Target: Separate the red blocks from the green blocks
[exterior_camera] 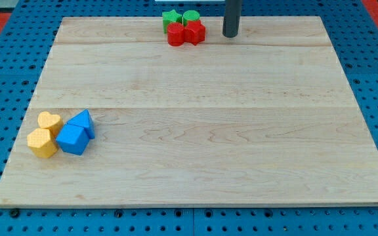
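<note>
Red blocks (pixel 186 33): touching green blocks (pixel 181 18), unseparated; my tip (pixel 231 35) just right; no jaws fitted; next, wedge between.

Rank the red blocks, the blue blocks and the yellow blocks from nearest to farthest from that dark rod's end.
From my tip:
1. Red blocks, just to its left at the view's top, touching the green blocks.
2. Blue blocks, far off at the view's lower left.
3. Yellow blocks, left of the blue ones.

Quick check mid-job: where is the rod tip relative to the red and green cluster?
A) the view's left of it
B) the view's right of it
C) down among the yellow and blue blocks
B: my tip stands just right of the red blocks and green blocks, apart from them.
</note>
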Controlling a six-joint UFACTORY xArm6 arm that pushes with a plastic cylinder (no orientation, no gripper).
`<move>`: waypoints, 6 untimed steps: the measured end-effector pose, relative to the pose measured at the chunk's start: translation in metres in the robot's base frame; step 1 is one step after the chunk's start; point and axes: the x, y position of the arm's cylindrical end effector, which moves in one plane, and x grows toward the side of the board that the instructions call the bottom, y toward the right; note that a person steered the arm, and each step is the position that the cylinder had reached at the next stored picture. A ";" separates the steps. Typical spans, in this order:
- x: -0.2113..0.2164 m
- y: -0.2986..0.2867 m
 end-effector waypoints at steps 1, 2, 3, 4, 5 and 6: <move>-0.002 -0.002; -0.025 -0.002; -0.040 -0.014; -0.040 -0.069; -0.032 -0.130; -0.007 -0.170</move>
